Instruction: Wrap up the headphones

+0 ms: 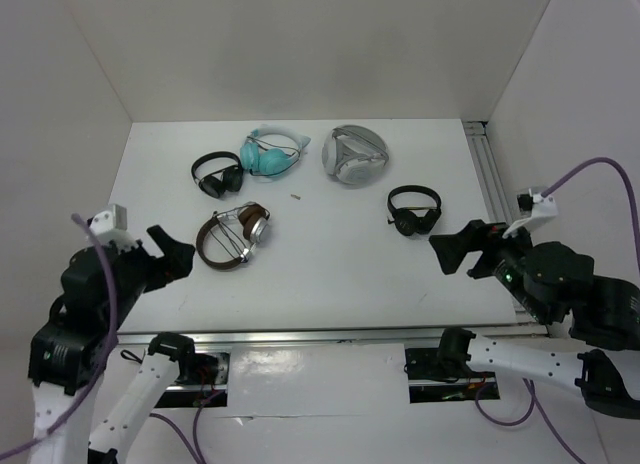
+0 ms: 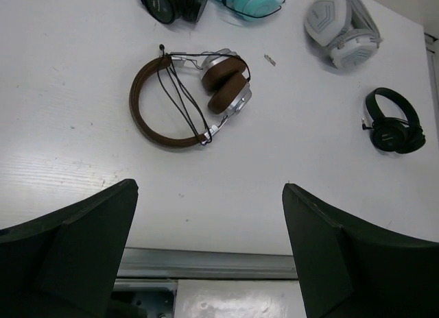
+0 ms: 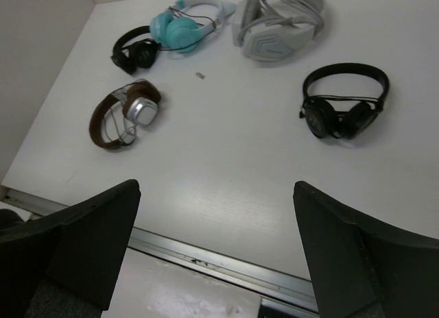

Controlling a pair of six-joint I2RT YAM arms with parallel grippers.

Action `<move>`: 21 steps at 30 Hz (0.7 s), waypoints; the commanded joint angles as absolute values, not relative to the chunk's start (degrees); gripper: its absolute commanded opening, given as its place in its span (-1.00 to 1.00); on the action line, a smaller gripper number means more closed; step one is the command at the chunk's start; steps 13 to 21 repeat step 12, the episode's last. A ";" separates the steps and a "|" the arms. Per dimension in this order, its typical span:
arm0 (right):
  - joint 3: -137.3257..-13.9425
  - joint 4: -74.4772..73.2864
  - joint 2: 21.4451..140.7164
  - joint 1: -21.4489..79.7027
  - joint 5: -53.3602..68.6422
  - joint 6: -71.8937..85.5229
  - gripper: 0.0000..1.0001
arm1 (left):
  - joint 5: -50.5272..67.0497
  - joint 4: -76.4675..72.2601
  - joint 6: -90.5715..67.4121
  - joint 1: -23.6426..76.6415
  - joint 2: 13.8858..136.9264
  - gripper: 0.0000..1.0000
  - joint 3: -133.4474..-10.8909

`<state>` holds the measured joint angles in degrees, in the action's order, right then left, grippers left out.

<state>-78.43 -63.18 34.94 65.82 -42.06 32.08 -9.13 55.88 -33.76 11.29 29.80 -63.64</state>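
Note:
The headphones (image 1: 233,236) lie flat on the white table at the left of centre, with a brown headband (image 2: 139,112) and silver-and-brown earcups (image 2: 225,90). Their thin black cable (image 2: 180,99) runs in several strands across the loop, between headband and earcups. They also show far left in the right wrist view (image 3: 143,111). My left gripper (image 1: 172,249) (image 2: 209,188) hovers open near the table's front-left edge, short of the headphones, with nothing between its fingers. At the front right, my right gripper (image 1: 452,252) (image 3: 216,186) is open and holds nothing.
Small black headphones (image 1: 218,174), a teal pair (image 1: 272,152) and a large white-grey pair (image 1: 354,154) sit at the back. Another black pair (image 1: 413,211) lies right of centre. A tiny loose piece (image 1: 295,196) lies mid-table. Metal rails line the front edge (image 1: 330,334) and right side (image 1: 490,174).

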 commanded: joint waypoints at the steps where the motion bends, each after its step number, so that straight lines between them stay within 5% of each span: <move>1: -79.19 -71.89 33.93 61.55 -40.35 31.65 1.00 | -8.70 65.46 -31.55 10.99 24.62 0.98 -67.67; 21: -83.76 -72.60 33.05 53.79 -33.58 26.81 1.00 | -12.74 70.22 -37.00 16.08 19.07 0.98 -69.52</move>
